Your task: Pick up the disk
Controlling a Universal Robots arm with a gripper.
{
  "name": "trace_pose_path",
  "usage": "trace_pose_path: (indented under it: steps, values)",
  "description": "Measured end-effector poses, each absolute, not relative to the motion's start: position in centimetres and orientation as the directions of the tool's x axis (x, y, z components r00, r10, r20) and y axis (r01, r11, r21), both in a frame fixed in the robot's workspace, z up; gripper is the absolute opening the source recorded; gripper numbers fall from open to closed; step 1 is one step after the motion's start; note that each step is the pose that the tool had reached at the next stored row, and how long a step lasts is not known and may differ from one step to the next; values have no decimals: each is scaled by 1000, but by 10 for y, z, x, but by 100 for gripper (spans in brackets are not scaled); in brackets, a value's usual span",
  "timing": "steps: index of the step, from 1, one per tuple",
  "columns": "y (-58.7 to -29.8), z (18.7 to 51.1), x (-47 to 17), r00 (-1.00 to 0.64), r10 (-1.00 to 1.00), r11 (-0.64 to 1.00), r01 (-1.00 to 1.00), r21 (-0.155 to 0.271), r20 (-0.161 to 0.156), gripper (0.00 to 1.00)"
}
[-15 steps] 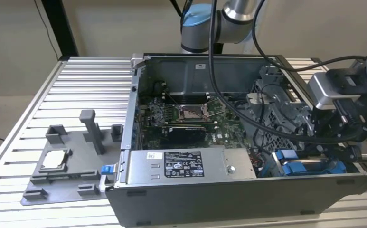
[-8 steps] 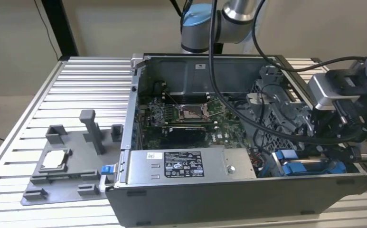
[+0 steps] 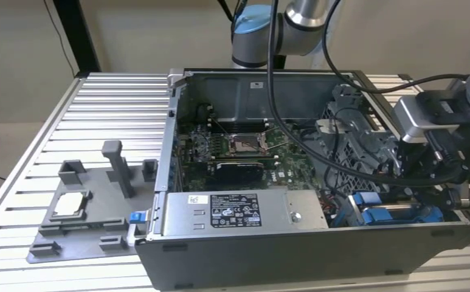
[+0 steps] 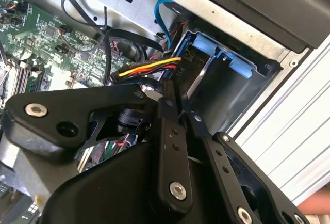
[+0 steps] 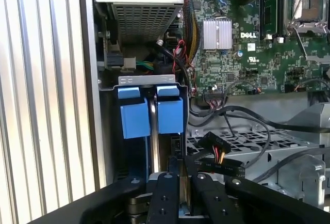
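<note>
Black gripper [image 5: 180, 182] fingers [image 5: 164, 198] sit nearest your wrist cameras, drawn almost together with a thin slot between them. You cannot tell whether they pinch the disk's edge. Just beyond them, the disk [image 5: 153, 131] stands on edge in its bay, a silver strip between two blue carrier tabs [image 5: 135, 118], beside the case wall [image 5: 90, 105] and near the grey power supply [image 3: 235, 210]. Judged from this, you are at the grasp step; lifting calls for a firm hold and a straight pull clear of the cables [image 5: 219, 154].

disk [image 5: 153, 131] mostly sunk in its bay, only a thin metal edge and blue carrier tabs visible, gripper [image 5: 180, 180] fingertips cut by the first wrist view's edge, grip unclear
</note>
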State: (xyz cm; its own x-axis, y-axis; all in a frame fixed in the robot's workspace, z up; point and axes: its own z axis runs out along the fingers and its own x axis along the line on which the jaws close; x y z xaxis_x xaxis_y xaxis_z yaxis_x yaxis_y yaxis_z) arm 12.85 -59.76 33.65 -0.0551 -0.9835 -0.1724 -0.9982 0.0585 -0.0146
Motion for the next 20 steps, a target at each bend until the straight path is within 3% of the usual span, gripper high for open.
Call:
trace_pose_path:
  steps: [16, 17, 20]
  values:
    - [-598, 332, 128, -55, -984, 59, -998, -15, -172, 0]
    - [-598, 332, 128, -55, -983, 59, -998, -14, -173, 100]
    - [-598, 334, 128, -55, -983, 59, -998, -15, -173, 100]
